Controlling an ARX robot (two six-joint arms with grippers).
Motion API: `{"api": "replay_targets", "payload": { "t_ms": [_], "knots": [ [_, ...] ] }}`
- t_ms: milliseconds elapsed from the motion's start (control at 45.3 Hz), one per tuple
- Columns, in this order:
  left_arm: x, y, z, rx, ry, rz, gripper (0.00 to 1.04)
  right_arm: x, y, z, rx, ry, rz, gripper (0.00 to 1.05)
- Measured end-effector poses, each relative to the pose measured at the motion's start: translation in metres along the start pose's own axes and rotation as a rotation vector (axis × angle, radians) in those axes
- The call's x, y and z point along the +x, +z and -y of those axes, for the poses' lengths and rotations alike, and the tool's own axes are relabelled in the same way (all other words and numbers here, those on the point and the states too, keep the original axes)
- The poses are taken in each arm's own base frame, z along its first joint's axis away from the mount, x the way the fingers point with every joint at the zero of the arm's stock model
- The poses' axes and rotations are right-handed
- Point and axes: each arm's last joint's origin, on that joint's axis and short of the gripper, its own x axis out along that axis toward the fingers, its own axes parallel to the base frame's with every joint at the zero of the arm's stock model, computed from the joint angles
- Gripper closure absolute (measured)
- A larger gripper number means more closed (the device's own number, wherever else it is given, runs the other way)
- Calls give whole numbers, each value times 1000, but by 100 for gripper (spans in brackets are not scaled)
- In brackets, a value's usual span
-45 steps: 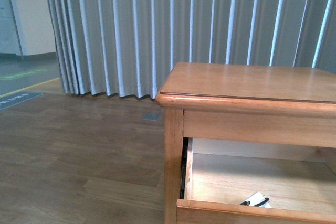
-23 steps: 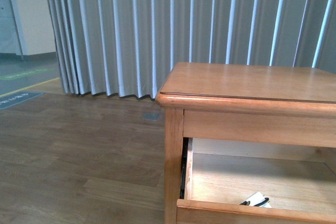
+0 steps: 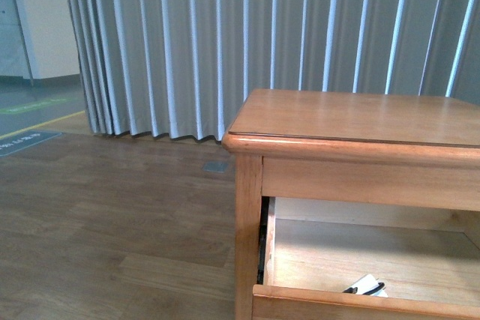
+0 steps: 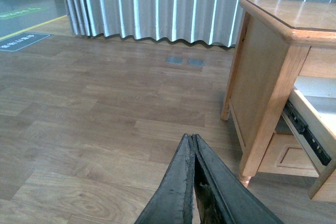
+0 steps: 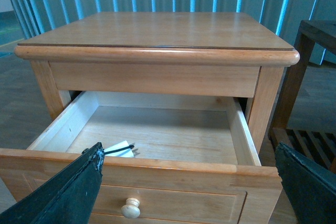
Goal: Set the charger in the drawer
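Gripper, right wrist view: the right gripper (image 5: 188, 150) is hanging with its jaws spread wide and nothing between them, just in front of the pulled-out drawer (image 5: 157, 165)
Task's thing: the charger (image 5: 122, 149) is lying on the drawer floor just past the front panel, close beyond one dark finger (image 5: 79, 182) and well apart from the other
Step in hand: the charger is looking already delivered, so I am judging this to be the pull-away; backing straight off with the jaws wide is seeming safest, so that neither finger is clipping the front panel or snagging the cable loop
Materials: honey wood is showing smooth and lightly glossy, with a rounded top edge; the interior is looking pale and bare; a round pale knob (image 5: 130, 208) is sitting below the gripper's gap; the white blocky adapter with its thin black cable is looking light and likely to slide if nudged
Gripper, left wrist view: the left gripper (image 4: 191, 140) is pressing its fingers together on nothing, hovering over the floor (image 4: 94, 129), with the nightstand (image 4: 294, 19) standing ahead and to one side, apart from it
Textures: the floor is showing wood-grain planks; the fingers are looking matt black and tapered
Front view: neither gripper is showing; the charger is peeking over the drawer's front rim, with a pleated grey curtain (image 3: 187, 43) hanging behind
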Motion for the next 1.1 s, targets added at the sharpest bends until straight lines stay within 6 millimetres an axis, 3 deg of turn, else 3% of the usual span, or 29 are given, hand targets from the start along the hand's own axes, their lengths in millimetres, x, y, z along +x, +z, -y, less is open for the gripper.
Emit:
{"api": "replay_targets", "payload": {
  "t_ms": [176,265,419,706,1103],
  "knots": [
    [0,0,0,-1,0,0,99,0,0,0,0,0,0,8],
    [0,0,0,0,0,0,83,0,0,0,0,0,0,8],
    [0,0,0,0,2,0,56,4,5,-2,-179,-152,141,8],
    [0,0,0,0,0,0,6,36,-29,-15,-247,38,-282,8],
    [0,0,0,1,0,0,6,92,-45,-20,-233,110,-466,8]
  ]
}}
